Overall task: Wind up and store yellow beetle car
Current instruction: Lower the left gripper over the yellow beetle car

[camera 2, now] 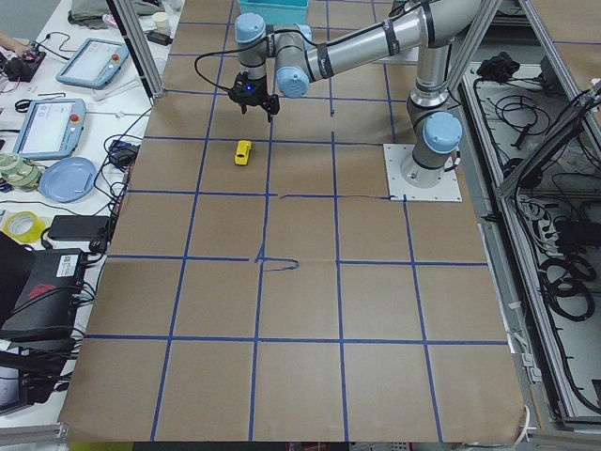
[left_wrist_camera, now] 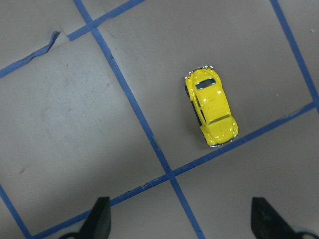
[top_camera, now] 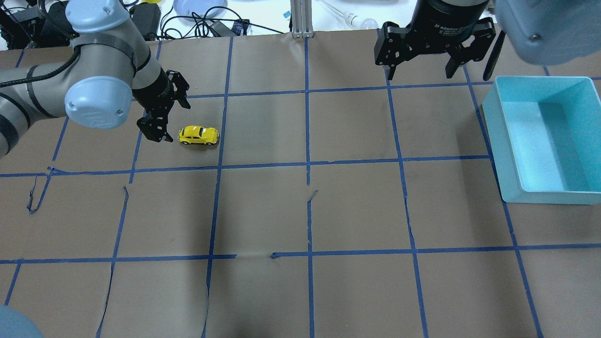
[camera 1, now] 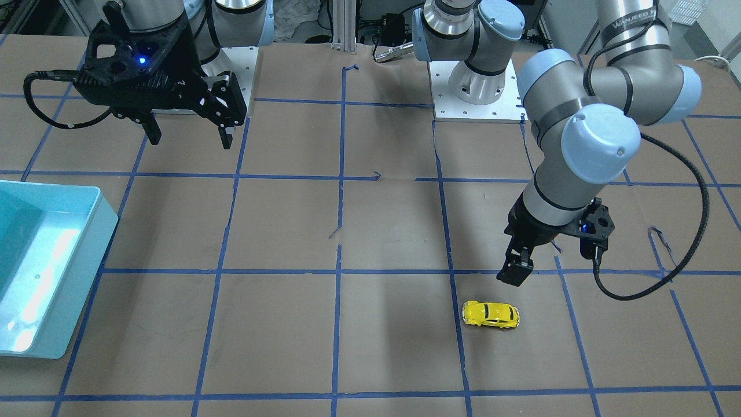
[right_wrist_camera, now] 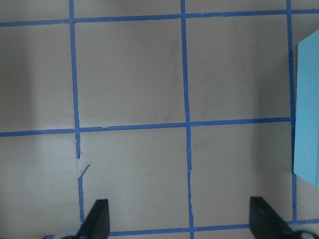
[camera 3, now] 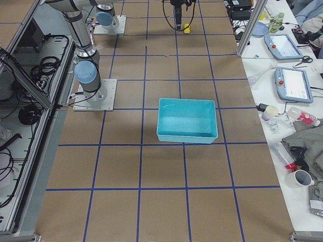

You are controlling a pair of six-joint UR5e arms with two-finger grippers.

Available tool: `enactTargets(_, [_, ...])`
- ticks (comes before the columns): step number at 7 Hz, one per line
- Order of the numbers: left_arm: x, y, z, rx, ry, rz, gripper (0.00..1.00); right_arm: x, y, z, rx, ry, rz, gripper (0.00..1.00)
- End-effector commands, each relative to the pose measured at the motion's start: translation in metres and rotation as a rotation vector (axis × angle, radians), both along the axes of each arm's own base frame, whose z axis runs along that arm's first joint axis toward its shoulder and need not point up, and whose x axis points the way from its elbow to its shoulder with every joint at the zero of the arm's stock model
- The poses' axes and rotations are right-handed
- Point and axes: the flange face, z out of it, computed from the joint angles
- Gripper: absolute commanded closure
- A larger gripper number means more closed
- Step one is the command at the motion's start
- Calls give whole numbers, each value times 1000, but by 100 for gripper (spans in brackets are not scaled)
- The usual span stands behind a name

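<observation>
The yellow beetle car (camera 1: 490, 314) stands on its wheels on the brown paper table, also seen in the overhead view (top_camera: 198, 135) and the left wrist view (left_wrist_camera: 211, 107). My left gripper (top_camera: 165, 112) is open and empty, hovering just beside the car and apart from it; in the left wrist view (left_wrist_camera: 182, 224) the car lies ahead of the spread fingers. My right gripper (top_camera: 421, 70) is open and empty, raised near the robot's base, far from the car. The right wrist view (right_wrist_camera: 182, 224) shows only bare table between its fingers.
A light blue bin (top_camera: 540, 192) stands open on the robot's right side of the table; its edge shows in the right wrist view (right_wrist_camera: 309, 114). Blue tape lines form a grid on the paper. Tablets and cables lie beyond the table's far edge.
</observation>
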Motion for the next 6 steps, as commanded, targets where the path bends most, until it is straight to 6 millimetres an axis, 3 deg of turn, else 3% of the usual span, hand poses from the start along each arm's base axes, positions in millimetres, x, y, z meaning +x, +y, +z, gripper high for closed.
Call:
enactTargets(1, [1,-23,-42,2,7,104,0,0,0,-1,1,0,1,0])
enactTargets(4, [1,-50,-108,-32,44,146,0,-1,0,0,0,1,-1,0])
enactTargets(6, [1,-51,-123,-12,41,145,0,-1,0,1,0,2,-1,0])
